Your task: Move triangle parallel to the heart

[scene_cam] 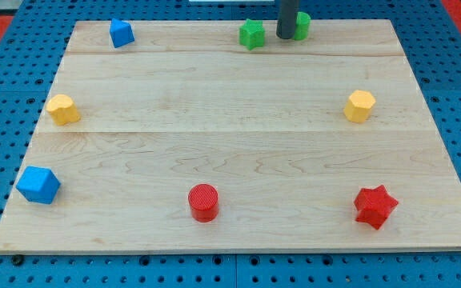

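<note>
The blue triangle block (121, 33) lies near the board's top left corner. The yellow heart block (62, 109) lies at the left edge, below the triangle and a little further left. My tip (285, 37) rests at the top edge of the board, far to the right of both. It stands between the green star (252, 34) on its left and a green round block (302, 26) on its right. The rod hides part of the round block, which it touches or nearly touches.
A yellow hexagon (359, 106) sits at the right. A blue cube (38, 185) sits at the bottom left, a red cylinder (203, 202) at the bottom middle and a red star (374, 206) at the bottom right. The wooden board (230, 136) lies on a blue pegboard.
</note>
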{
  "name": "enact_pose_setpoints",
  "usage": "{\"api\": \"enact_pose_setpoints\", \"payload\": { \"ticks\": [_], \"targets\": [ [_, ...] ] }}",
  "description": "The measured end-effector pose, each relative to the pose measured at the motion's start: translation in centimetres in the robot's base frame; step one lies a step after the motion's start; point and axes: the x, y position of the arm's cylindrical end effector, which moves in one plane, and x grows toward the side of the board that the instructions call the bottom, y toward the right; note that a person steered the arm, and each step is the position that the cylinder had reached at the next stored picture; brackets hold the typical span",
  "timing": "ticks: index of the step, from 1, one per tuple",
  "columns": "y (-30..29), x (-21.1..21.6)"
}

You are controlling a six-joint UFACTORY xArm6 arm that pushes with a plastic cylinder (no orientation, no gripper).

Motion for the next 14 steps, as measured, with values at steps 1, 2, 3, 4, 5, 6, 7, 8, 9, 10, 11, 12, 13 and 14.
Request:
{"api": "enact_pose_setpoints", "payload": {
  "ticks": [1,2,3,4,5,6,7,8,9,10,11,12,13,14],
  "targets": [
    [8.5,-1.9],
    [9.0,-3.8],
    [8.5,-4.2],
    [-1.1,-2.0],
    [-3.7,6.7],
    [-1.7,8.3],
    [-12.4,6.9],
    [-16.9,-1.6],
    [-16.7,-3.7],
    [-17.1,2.1],
    [-17.3,2.2],
    [-20.8,3.0],
    [-26.9,3.8],
    [-26.0,0.2]
  ]
}}
